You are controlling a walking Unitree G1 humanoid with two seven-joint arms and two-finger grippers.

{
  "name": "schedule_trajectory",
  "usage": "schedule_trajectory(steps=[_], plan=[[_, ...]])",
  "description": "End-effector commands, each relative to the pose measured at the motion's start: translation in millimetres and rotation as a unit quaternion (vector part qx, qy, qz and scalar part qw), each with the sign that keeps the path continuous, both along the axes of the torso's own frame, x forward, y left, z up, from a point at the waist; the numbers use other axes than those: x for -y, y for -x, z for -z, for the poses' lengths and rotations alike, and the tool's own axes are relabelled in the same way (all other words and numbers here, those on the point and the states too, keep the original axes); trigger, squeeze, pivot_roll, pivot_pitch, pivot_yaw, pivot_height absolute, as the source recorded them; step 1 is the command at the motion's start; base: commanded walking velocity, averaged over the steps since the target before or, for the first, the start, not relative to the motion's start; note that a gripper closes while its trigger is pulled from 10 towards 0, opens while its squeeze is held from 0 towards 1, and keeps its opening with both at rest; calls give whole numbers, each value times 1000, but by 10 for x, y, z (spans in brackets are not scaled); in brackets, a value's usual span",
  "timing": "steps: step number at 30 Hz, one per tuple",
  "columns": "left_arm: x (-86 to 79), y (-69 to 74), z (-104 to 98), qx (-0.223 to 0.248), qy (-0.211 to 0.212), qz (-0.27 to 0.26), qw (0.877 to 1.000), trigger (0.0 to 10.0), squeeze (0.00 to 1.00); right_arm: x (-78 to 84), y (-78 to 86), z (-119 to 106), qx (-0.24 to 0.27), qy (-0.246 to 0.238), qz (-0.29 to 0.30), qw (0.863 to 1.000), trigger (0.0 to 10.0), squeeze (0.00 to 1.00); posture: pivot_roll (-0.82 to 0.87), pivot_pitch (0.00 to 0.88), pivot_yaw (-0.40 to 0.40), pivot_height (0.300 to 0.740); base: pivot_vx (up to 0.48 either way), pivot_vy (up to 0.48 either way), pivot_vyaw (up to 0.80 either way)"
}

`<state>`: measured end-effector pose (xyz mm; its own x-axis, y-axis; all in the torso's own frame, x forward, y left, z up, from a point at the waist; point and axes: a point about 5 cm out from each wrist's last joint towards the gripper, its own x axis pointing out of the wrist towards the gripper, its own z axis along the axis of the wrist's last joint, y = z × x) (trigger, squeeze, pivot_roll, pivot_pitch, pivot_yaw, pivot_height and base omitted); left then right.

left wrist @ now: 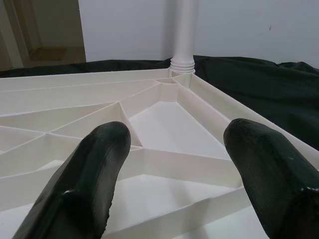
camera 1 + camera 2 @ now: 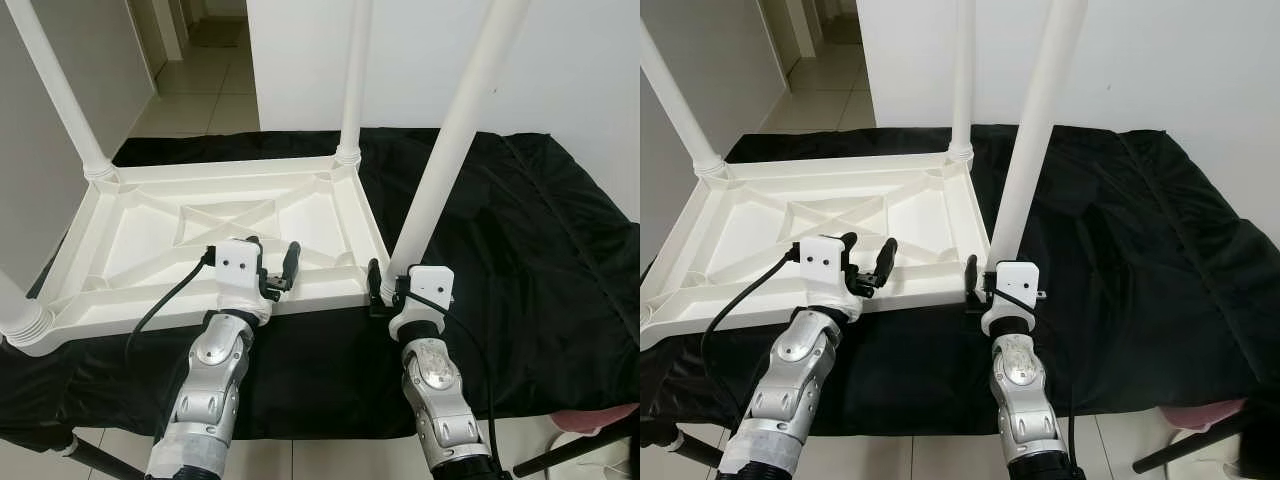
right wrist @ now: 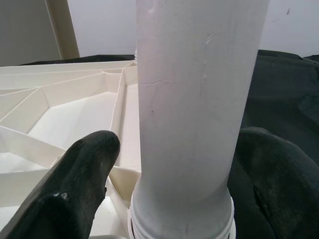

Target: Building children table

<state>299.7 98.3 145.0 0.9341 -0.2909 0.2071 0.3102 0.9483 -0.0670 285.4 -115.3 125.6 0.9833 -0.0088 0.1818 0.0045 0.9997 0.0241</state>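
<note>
Table: white plastic, lying upside down on a black cloth, ribbed underside facing up with crossed bracing in the middle. Cloth: spread under the whole table and reaching well past it on the robot's right, with pale floor tiles showing beyond the table's far edge. Legs: four white round tubes standing up from the table's corners. Far-left leg leans outward from its threaded collar; far-right leg stands upright in its collar; near-left leg shows as a ridged base at the table's near-left corner; near-right leg rises tilted from the near-right corner. Right gripper: at the table's near-right corner, its two black fingers set on either side of the near-right leg's base, just above the ridged collar; in the right wrist view the leg stands between the fingers, which are open around it. Left gripper: at the table's near edge, left of the near-right leg, fingers spread apart and gripping nothing; in the left wrist view the fingers hover over the ribs of the underside, pointing toward the far-right leg. White wall: behind the table, on the right.
</note>
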Motion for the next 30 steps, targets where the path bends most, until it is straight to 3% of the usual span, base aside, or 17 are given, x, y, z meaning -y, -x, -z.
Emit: schedule_trajectory(steps=[1, 5, 10, 14, 16, 23, 30], plan=[[35, 25, 54, -20, 25, -43, 999, 10000, 0, -19, 12, 42, -7, 6, -1, 1000, 10000, 0, -41, 24, 20, 740, 0, 0, 0], [33, 24, 50, -18, 25, -41, 999, 10000, 0, -15, 10, 42, -7, 7, -1, 1000, 10000, 0, -41, 25, 19, 740, 0, 0, 0], [92, 60, -8, 3, -12, 4, 1000, 10000, 0, -1, -7, 20, -4, 16, -13, 1000, 10000, 0, -38, 28, 16, 740, 0, 0, 0], [141, 213, -22, 19, -75, 105, 991, 10000, 0, 100, -59, -24, -4, 32, -42, 999, 10000, 0, -32, 43, 4, 740, 0, 0, 0], [129, 249, -6, 18, -89, 123, 988, 10000, 0, 128, -68, -31, -5, 35, -49, 998, 10000, 0, -32, 43, 4, 740, 0, 0, 0], [36, 306, 53, 10, -121, 155, 980, 10000, 0, 209, -89, -49, -5, 54, -81, 995, 10000, 0, -33, 47, 11, 740, 0, 0, 0], [58, 324, 51, 8, -132, 172, 976, 10000, 0, 227, -87, -33, -8, 59, -102, 993, 10000, 0, -40, 48, 13, 740, 0, 0, 0]])
